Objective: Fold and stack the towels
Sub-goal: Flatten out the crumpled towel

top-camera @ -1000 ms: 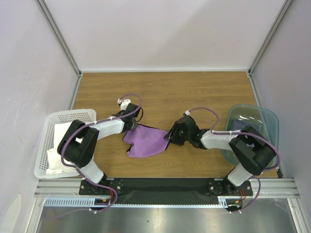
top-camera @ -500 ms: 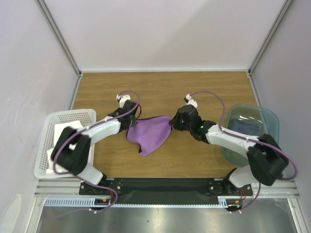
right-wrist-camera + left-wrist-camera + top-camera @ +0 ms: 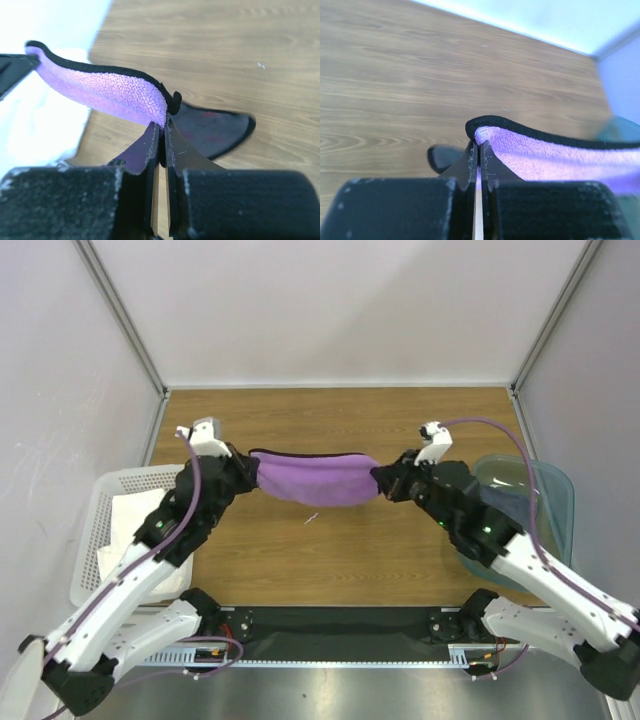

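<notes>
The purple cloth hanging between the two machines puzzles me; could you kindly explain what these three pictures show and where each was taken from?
These are two robot arms, left and right, bolted to the near edge of a brown wooden table. The wide picture looks down from above and behind them; the other two come from a camera on each wrist, looking along its pincer-like tool. The left tool and the right tool are both shut on opposite ends of the soft purple towel, holding it stretched above the table. At the left stands a white perforated plastic basket with white cloth inside; at the right, a translucent teal plastic bin.
</notes>
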You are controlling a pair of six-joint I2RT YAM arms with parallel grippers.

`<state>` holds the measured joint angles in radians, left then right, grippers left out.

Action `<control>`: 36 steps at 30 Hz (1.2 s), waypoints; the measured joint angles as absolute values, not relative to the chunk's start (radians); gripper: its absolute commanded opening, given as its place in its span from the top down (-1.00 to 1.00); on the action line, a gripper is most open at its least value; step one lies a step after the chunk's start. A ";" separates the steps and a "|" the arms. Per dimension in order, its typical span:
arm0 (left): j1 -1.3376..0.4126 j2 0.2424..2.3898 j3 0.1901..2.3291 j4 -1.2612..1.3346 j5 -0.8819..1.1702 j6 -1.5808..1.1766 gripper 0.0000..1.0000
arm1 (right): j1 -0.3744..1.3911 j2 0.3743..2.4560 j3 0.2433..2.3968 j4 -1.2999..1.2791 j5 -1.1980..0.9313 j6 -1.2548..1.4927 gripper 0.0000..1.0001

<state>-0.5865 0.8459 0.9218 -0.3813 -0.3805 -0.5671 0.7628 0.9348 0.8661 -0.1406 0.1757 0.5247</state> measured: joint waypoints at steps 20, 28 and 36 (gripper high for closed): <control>-0.685 1.101 0.948 -0.583 -0.280 -0.759 0.99 | 0.634 0.925 0.765 -0.477 0.201 0.705 1.00; -0.635 1.430 0.916 -0.339 -0.266 -0.722 1.00 | 0.405 1.215 0.662 -0.166 -0.009 0.607 1.00; -0.550 1.661 1.031 -0.197 -0.331 -0.643 0.99 | 0.369 1.502 0.775 0.062 -0.044 0.476 1.00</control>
